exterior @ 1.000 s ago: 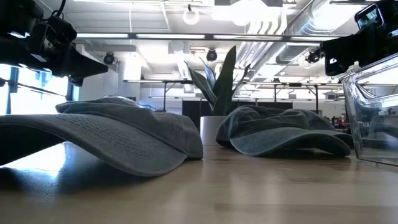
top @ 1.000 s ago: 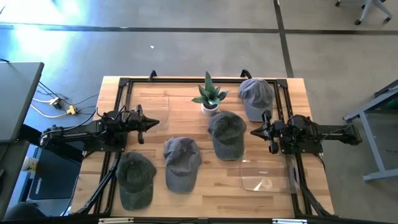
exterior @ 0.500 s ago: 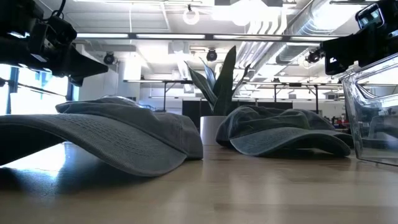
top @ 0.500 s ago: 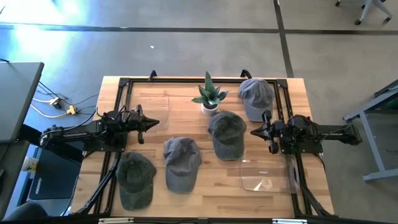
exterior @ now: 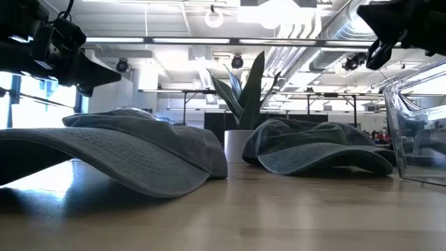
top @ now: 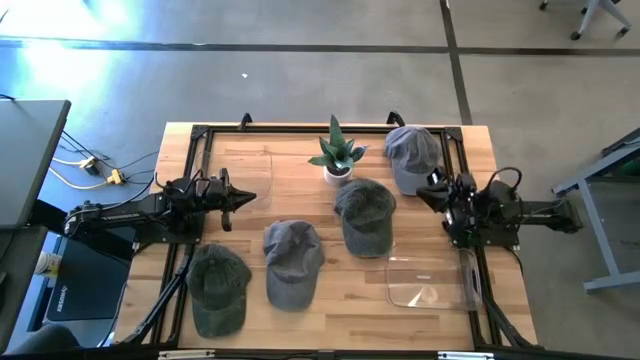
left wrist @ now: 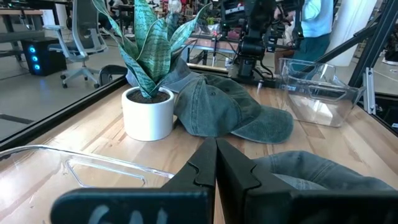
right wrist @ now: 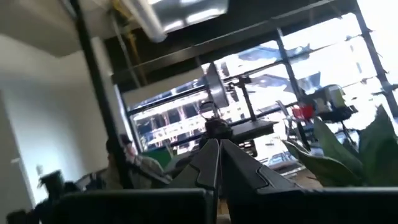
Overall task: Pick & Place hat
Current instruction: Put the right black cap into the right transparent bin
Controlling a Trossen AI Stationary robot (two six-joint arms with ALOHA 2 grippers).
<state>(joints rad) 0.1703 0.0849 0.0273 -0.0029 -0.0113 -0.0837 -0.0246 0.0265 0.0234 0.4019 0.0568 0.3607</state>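
Observation:
Several grey-green hats lie crown up on the wooden table: one at the far right (top: 412,155), one in the middle (top: 365,215), one nearer (top: 292,260), and one at the near left (top: 218,288). My left gripper (top: 250,197) hovers level at the table's left, shut and empty, pointing at the middle hat (left wrist: 224,112). My right gripper (top: 422,196) hangs at the table's right, shut and empty. It is tipped upward, so its shut fingertips (right wrist: 217,152) point at the room's ceiling.
A potted plant (top: 337,152) stands at the far middle. One clear container (top: 430,282) sits at the near right and a clear tray (top: 245,165) at the far left. Black frame rails (top: 205,135) run along the table's edges.
My right gripper has tipped upward and rolled, rising a little and drawing back toward the table's right edge, and it has stayed shut. The hats have not moved.

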